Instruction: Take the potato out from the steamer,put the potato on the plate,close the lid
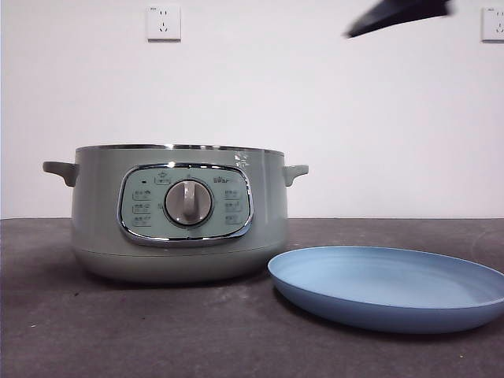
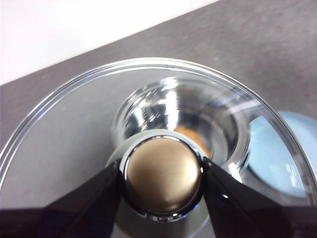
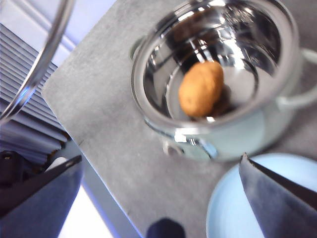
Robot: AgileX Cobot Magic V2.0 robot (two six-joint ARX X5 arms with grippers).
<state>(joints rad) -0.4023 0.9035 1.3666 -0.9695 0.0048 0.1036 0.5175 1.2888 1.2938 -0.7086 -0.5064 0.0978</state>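
Observation:
The sage-green steamer (image 1: 177, 213) stands open at the left of the table, with no lid on it. The orange-brown potato (image 3: 200, 89) lies on the shiny bottom of the steamer (image 3: 247, 139). My left gripper (image 2: 163, 181) is shut on the knob (image 2: 163, 168) of the glass lid (image 2: 74, 134) and holds it above the pot; the potato (image 2: 190, 135) shows faintly through the glass. My right gripper (image 3: 161, 158) is open and empty, high above the table beside the pot. The light blue plate (image 1: 394, 287) lies empty to the right of the steamer.
A dark arm tip (image 1: 398, 16) shows at the top right of the front view. The lid's steel rim (image 3: 42, 64) crosses a corner of the right wrist view. The table edge (image 3: 89, 163) runs near the steamer. Two wall sockets (image 1: 163, 22) are behind.

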